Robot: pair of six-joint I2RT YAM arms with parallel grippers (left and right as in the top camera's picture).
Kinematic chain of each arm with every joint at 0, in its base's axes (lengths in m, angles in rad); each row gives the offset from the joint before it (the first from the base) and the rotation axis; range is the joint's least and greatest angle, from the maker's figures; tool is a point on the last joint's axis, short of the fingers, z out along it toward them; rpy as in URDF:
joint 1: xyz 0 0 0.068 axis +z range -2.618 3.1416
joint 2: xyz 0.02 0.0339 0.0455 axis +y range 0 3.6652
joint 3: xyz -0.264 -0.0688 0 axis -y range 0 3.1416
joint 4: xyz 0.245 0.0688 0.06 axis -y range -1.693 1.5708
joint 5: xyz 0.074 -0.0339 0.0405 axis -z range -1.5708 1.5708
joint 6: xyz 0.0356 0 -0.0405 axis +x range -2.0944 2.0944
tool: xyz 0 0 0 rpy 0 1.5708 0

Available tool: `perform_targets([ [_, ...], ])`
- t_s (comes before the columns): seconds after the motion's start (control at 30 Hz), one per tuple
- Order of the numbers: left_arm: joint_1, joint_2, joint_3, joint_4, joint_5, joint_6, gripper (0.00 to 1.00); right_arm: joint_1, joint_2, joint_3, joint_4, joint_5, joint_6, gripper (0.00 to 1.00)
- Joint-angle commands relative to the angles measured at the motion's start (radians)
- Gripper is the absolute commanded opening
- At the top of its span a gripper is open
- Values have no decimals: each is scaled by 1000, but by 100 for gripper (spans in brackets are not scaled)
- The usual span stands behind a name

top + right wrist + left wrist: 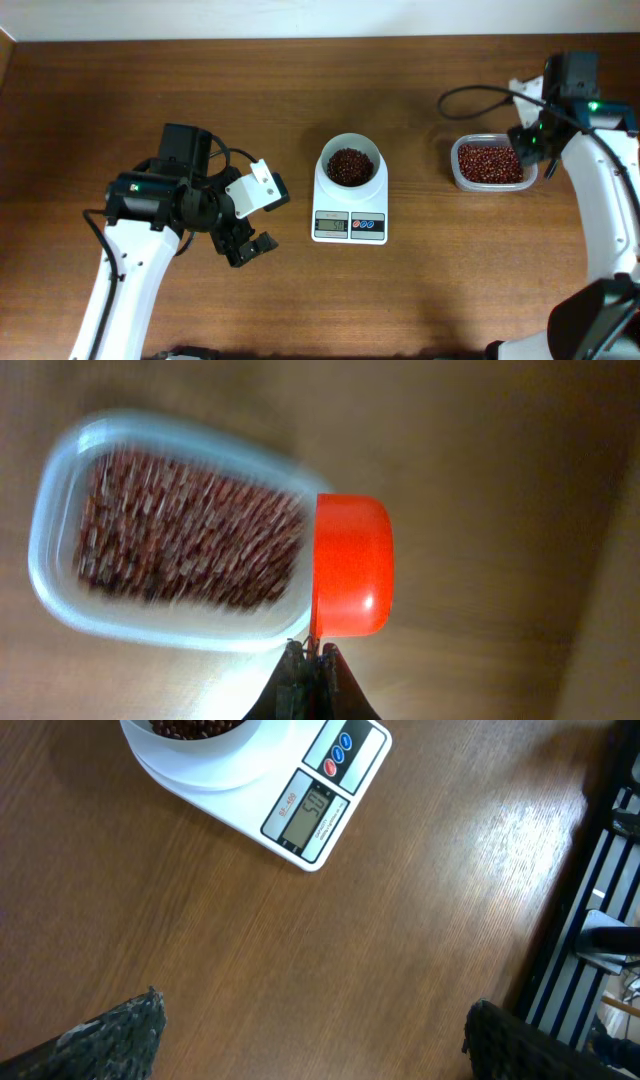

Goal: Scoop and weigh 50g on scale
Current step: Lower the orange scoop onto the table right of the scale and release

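table: wood grain, smooth, slight sheen
scale: white plastic, glossy
beans: smooth, faint shine
scoop: orange-red plastic, glossy
tub: clear plastic, at scoop's 9 o'clock
left fingers: dark, rough, matt

This is a robotics lab bench set up for a test, not a working kitchen. A white digital kitchen scale sits at the middle of a wood-grain table. A white robot arm stands on each side of it, the left arm and the right arm. Both have black housings and small green indicator lights, and a loose black cable runs to the right one. Behind the scale, a plain pale wall meets the table's far edge. To the right of the scale is a clear plastic tub of red-brown beans.
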State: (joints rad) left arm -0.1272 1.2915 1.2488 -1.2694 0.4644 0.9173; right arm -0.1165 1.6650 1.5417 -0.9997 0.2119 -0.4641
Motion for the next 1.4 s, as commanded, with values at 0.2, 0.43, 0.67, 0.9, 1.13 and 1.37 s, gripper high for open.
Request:
perform_targets([
  [0.2, 4, 3, 16, 0, 18, 12, 99, -196, -174, 282, -406, -234, 205, 4],
  [0.43, 4, 3, 16, 0, 18, 12, 99, -413, -192, 25, -600, -768, 271, 4],
  [0.67, 4, 3, 16, 0, 18, 12, 99, -396, -188, -684, -138, -1087, 285, 4],
  [0.9, 4, 3, 16, 0, 18, 12, 99, -600, -188, -881, 183, -1068, 349, 4],
  [1.13, 4, 3, 16, 0, 18, 12, 99, -682, -188, -881, 197, -978, 349, 29],
  [1.37, 4, 3, 16, 0, 18, 12, 99, -681, -188, -881, 217, -978, 349, 77],
])
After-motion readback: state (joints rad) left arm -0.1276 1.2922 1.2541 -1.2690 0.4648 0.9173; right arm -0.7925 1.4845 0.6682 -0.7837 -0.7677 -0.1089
